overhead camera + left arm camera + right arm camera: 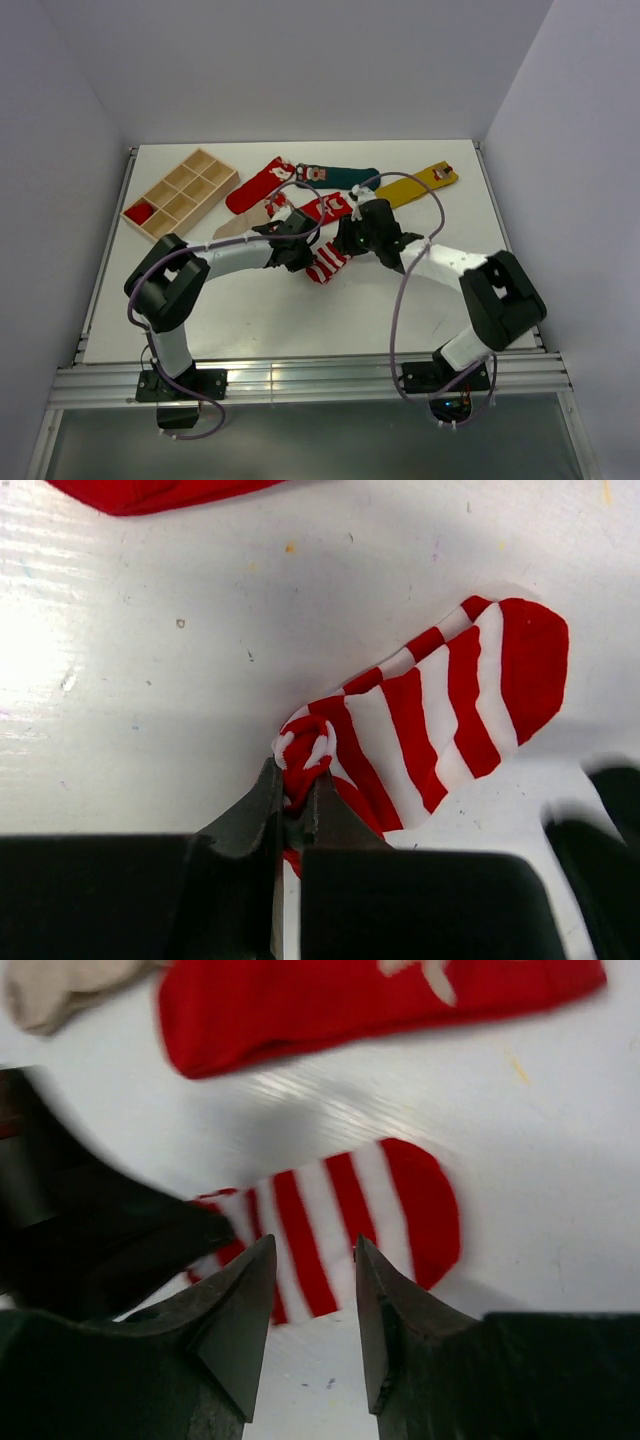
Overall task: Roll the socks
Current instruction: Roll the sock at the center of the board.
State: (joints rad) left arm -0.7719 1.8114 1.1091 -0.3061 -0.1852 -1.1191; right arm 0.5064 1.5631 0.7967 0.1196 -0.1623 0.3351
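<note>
Striped sock: the red-and-white striped sock [430, 720] lies at the centre of the top view, flat on the surface [250, 310], its rounded toe pointing to the upper right of the left wrist view.
Step in hand: judged the start of the roll, since one end is bunched into a small knot and the rest lies unrolled.
Left claw: the left claw [292, 790] is clamped on that bunched end, jaws pressed together over a twist of fabric.
Right claw: the right claw [315, 1245] hangs over the toe half with its jaws apart and nothing visibly between them.
Next move: likely calls for turning the pinched end over towards the toe while the toe is kept from sliding. The knit looks limp and may spring loose.
Fabric: soft stretch knit in broad bands, with a solid red toe cap.
Other socks: a red sock [258, 186], a dark green sock [348, 177], a mustard sock [412, 188] and a beige sock [238, 226] lie flat in a fan across the upper middle.
Tray: a pale wooden tray [196, 208] with compartments sits at the upper left.
</note>
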